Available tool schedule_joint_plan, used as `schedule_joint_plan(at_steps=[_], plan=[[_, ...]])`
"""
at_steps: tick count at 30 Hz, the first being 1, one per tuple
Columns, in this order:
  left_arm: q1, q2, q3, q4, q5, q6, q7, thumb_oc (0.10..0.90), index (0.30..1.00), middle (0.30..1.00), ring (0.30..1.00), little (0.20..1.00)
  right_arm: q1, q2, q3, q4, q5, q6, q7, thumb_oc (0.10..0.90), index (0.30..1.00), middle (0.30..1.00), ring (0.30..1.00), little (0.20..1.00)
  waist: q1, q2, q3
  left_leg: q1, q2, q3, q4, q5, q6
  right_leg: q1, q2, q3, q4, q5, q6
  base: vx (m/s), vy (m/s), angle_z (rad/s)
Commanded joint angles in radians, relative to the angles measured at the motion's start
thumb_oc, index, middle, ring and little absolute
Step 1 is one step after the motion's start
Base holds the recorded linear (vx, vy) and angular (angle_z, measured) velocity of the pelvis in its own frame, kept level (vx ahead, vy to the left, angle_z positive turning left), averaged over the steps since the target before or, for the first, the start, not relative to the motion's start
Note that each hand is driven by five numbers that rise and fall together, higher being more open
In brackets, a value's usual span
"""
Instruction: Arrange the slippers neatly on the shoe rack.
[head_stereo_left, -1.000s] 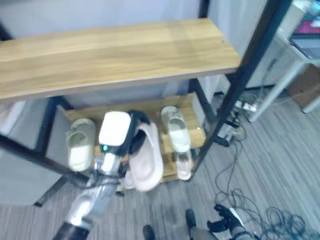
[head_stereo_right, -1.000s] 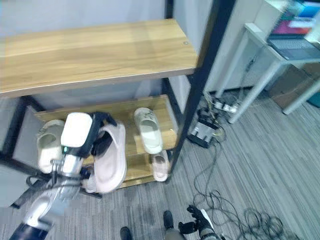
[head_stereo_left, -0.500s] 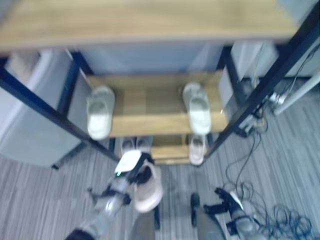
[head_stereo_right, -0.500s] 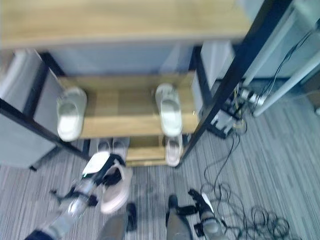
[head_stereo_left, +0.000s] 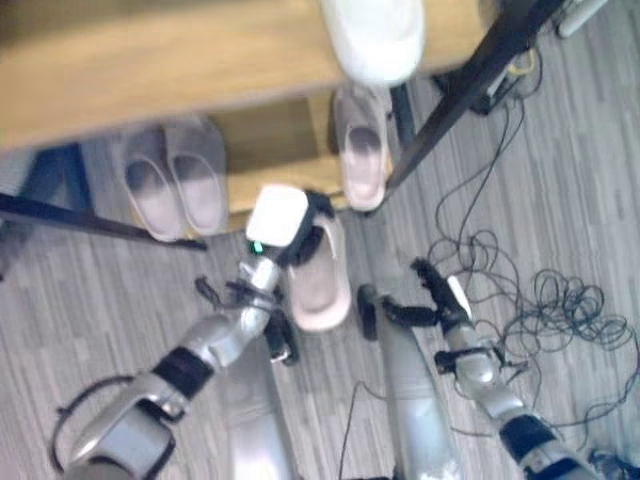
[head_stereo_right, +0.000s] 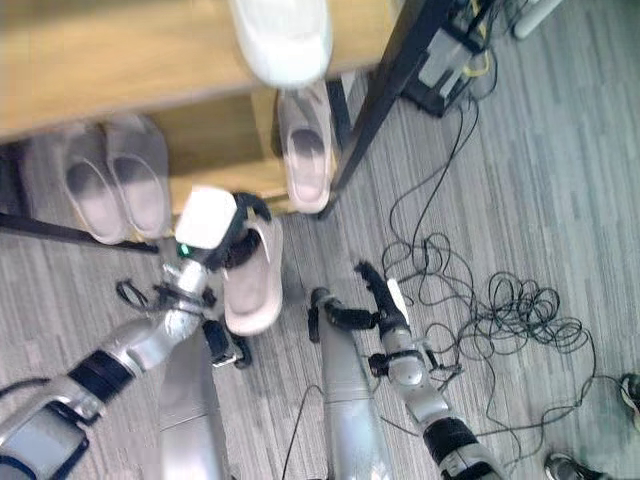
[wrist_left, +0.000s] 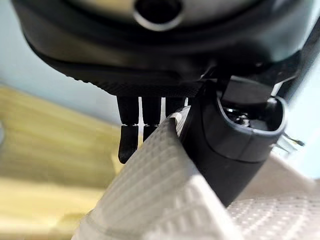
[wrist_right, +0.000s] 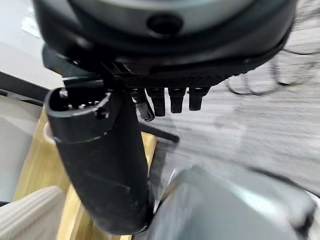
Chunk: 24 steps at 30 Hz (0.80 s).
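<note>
Two pale pink slippers (head_stereo_left: 178, 182) sit side by side on the shoe rack's (head_stereo_left: 130, 70) lowest board, their far ends cut off under the wooden shelf above. A third pink slipper (head_stereo_left: 363, 152) lies to their right on the same board, partly covered by a white slipper (head_stereo_left: 374, 35) on the shelf overhead, itself cut by the frame's top edge.

The held slipper (head_stereo_left: 320, 275) hangs over the striped grey floor (head_stereo_left: 560, 150) just in front of the rack, long axis running toward and away from the rack; which end is the toe is hard to make out. The left hand (head_stereo_left: 300, 228) clamps its near-rack end, thumb pinching the waffle-textured upper against the fingers (wrist_left: 128, 140). The right hand (head_stereo_left: 430, 285) shows low by the floor, fingers (wrist_right: 172, 99) spread open, holding nothing.

Black cables (head_stereo_left: 540, 310) loop on the floor to the right, and a dark rack post (head_stereo_left: 455, 95) slants beside the third slipper.
</note>
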Motion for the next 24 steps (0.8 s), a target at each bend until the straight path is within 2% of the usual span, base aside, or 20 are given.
schedule_joint_plan(at_steps=[1,5,6,11,12,13,14,16,20,22,24], plan=[[-0.115,0.009,0.048,-0.038,0.033,0.029,0.182,0.400,0.300,0.300,0.300,0.300,0.177,-0.099,-0.001,0.048,-0.045,0.022,-0.105,0.800,0.900,0.900,0.900,0.900,0.000,0.044,-0.139,-0.010,-0.009,-0.126,0.062,-0.101,0.061,0.022,-0.048,-0.018,0.023,-0.149,0.056,0.05,0.016,-0.11],[-0.280,0.102,0.059,-0.022,0.027,0.083,0.211,0.400,0.300,0.300,0.300,0.300,0.151,-0.119,-0.012,0.028,-0.020,0.019,-0.106,0.800,0.900,0.900,0.900,0.900,0.004,0.051,-0.109,-0.126,-0.005,-0.169,0.302,-0.184,0.072,-0.103,-0.044,-0.032,0.277,-0.225,0.060,0.09,0.023,-0.03],[-0.361,0.127,0.016,0.021,0.036,0.106,0.211,0.400,0.300,0.300,0.300,0.300,0.134,-0.134,-0.007,0.027,-0.006,0.016,-0.100,0.800,0.900,0.900,0.900,0.900,-0.002,0.051,-0.089,-0.181,-0.012,-0.202,0.412,-0.210,0.075,-0.162,-0.047,-0.030,0.387,-0.251,0.061,0.11,0.052,-0.06],[-0.511,0.161,-0.080,0.148,0.042,0.143,0.198,0.400,0.300,0.300,0.300,0.300,0.122,-0.158,-0.018,-0.009,0.035,-0.005,-0.079,0.800,0.900,0.900,0.900,0.900,-0.023,0.045,-0.072,-0.254,-0.025,-0.235,0.551,-0.249,0.072,-0.248,-0.044,-0.001,0.541,-0.275,0.069,0.09,0.035,-0.11],[-0.600,0.176,-0.133,0.216,0.021,0.143,0.166,0.400,0.300,0.300,0.300,0.300,0.132,-0.176,-0.033,-0.043,0.067,-0.027,-0.067,0.800,0.900,0.900,0.900,0.900,-0.038,0.042,-0.059,-0.286,-0.029,-0.252,0.616,-0.262,0.066,-0.278,-0.050,0.020,0.606,-0.291,0.054,0.10,0.041,0.02],[-0.611,0.172,-0.141,0.223,0.018,0.140,0.168,0.400,0.300,0.300,0.300,0.300,0.132,-0.175,-0.038,-0.045,0.069,-0.026,-0.065,0.800,0.900,0.900,0.900,0.900,-0.037,0.041,-0.058,-0.292,-0.031,-0.254,0.624,-0.266,0.064,-0.285,-0.052,0.022,0.616,-0.296,0.054,0.12,0.035,0.05],[-0.659,0.197,-0.166,0.255,-0.003,0.131,0.169,0.400,0.300,0.300,0.300,0.300,0.164,-0.186,-0.065,-0.074,0.104,-0.042,-0.053,0.800,0.900,0.900,0.900,0.900,-0.054,0.036,-0.043,-0.304,-0.036,-0.265,0.663,-0.283,0.063,-0.305,-0.045,0.049,0.670,-0.301,0.058,0.07,0.032,0.04],[-0.682,0.214,-0.186,0.257,-0.001,0.143,0.173,0.400,0.300,0.300,0.300,0.300,0.198,-0.189,-0.094,-0.096,0.131,-0.058,-0.051,0.800,0.900,0.900,0.900,0.900,-0.066,0.034,-0.014,-0.307,-0.041,-0.273,0.698,-0.290,0.060,-0.306,-0.051,0.059,0.703,-0.314,0.049,0.04,0.017,0.02],[-0.743,0.183,-0.254,0.306,0.021,0.152,0.149,0.400,0.300,0.300,0.300,0.300,0.256,-0.193,-0.133,-0.129,0.180,-0.085,-0.042,0.800,0.900,0.900,0.900,0.900,-0.083,0.035,0.004,-0.315,-0.056,-0.286,0.746,-0.309,0.062,-0.306,-0.059,0.079,0.753,-0.349,0.033,0.05,-0.017,0.05],[-0.766,0.172,-0.283,0.321,0.022,0.161,0.137,0.400,0.300,0.300,0.300,0.300,0.306,-0.222,-0.173,-0.266,0.183,-0.098,-0.044,0.800,0.900,0.900,0.900,0.900,-0.103,0.031,0.004,-0.320,-0.062,-0.285,0.744,-0.310,0.064,-0.306,-0.064,0.081,0.753,-0.365,0.021,0.02,-0.032,0.15],[-0.771,0.174,-0.274,0.312,0.013,0.166,0.134,0.400,0.300,0.300,0.300,0.300,0.378,-0.220,-0.195,-0.330,0.169,-0.090,-0.037,0.800,0.900,0.900,0.900,0.900,-0.104,0.031,0.004,-0.325,-0.068,-0.288,0.739,-0.306,0.066,-0.306,-0.067,0.083,0.758,-0.370,0.016,0.00,-0.024,0.04]])
